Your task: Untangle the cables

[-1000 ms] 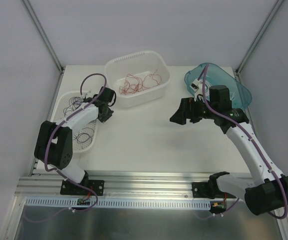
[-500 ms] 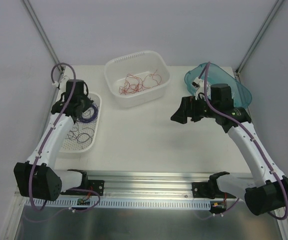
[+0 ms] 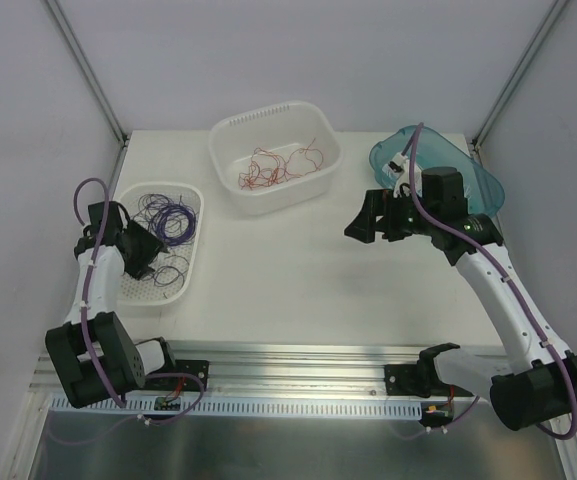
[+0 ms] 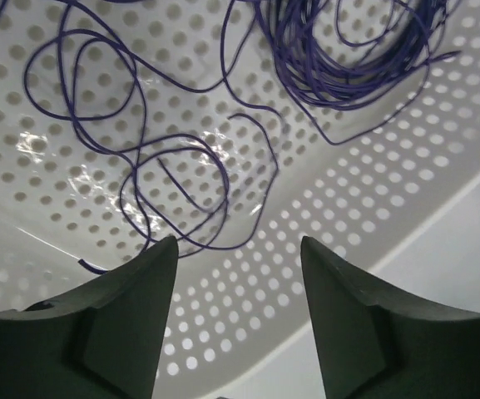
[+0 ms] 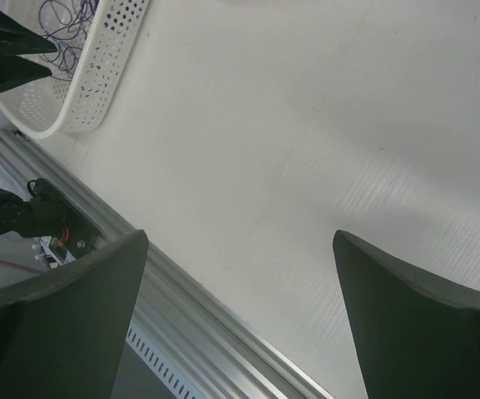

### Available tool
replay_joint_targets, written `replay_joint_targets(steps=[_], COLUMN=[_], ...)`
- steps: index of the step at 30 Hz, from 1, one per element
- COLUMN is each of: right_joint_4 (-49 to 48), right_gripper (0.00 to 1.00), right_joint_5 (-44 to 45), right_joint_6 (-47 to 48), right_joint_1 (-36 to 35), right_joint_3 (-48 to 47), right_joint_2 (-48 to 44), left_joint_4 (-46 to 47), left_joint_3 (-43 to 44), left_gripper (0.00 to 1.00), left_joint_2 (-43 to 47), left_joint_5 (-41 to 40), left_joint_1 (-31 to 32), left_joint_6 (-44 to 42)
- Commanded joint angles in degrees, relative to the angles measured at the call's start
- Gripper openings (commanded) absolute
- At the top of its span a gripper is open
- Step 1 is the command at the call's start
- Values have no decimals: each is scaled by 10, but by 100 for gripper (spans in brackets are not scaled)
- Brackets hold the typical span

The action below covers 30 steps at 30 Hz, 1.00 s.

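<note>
Along the near edge of the white tabletop (image 3: 288, 275) ran a ribbed aluminium rail (image 3: 298, 362) carrying both arm bases. Just beyond it on the left lay a shallow white perforated plastic tray (image 3: 190, 262). The left gripper (image 3: 144, 250) hung over the tray's near left part with its jaws released, and its dark fingers (image 4: 127, 316) stood apart with nothing between them. Hair-fine purple cables (image 4: 181, 170) curled loose over the tray floor ahead of the fingertips, thickening farther on into a denser coil (image 3: 172, 217). On the right, the right gripper (image 3: 365, 222) hung over bare tabletop, well apart from the tray, with its jaws spread wide and empty. Farther back at centre, a white rectangular plastic tub (image 3: 230, 132) held a tangle of thin red cables (image 3: 276, 168). A translucent teal plastic bin (image 3: 476, 178) sat at the far right, partly behind the right arm.
</note>
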<state>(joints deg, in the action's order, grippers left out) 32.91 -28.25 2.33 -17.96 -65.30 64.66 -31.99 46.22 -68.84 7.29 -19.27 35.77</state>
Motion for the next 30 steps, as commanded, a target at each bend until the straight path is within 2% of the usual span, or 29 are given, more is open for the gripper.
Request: replay_joint_targets(steps=[1, 2, 4, 5, 7, 8, 10, 13, 19, 22, 26, 29, 30], right_joint_4=[-1, 8, 30, 60, 91, 116, 140, 179, 228, 227, 158, 167, 176], right_gripper=[98, 98, 98, 98, 98, 97, 97, 97, 97, 97, 97, 97, 97], right_joint_5=[53, 87, 135, 191, 248, 306, 363, 411, 557, 589, 561, 536, 533], right_joint_6=[-20, -21, -39, -43, -64, -71, -89, -99, -72, -35, 30, 54, 69], right_joint_1=[-2, -3, -2, -2, -2, -2, -2, -2, -2, -2, -2, -2, -3], right_joint_3=[-11, -12, -23, -29, -47, -52, -67, -92, -122, -124, -78, -74, -77], right_joint_2=[-17, -18, -18, -16, -16, -18, -26, -45, -114, -158, -309, -374, -406], left_joint_4=[-4, -4, -10, -12, -22, -25, -40, -63, -118, -143, -245, -281, -280], left_joint_3=[3, 4, 8, 10, 18, 25, 35, 69, 130, 159, 222, 203, 198], left_gripper=[63, 81, 96, 99, 99, 99, 99, 99, 99, 99, 99, 99, 99], left_joint_2=[47, 55, 77, 82, 93, 97, 108, 130, 220, 297, 323, 372, 416], left_joint_5=[61, 68, 75, 77, 76, 71, 48, 7, 25, 9, -108, -128, -123], left_joint_1=[-3, -3, -2, 0, 17, 27, 67, 121, 143, 143, 146, 162, 165], left_joint_6=[-25, -25, -24, -24, -29, -39, -54, -91, -147, -172, -172, -150, -142])
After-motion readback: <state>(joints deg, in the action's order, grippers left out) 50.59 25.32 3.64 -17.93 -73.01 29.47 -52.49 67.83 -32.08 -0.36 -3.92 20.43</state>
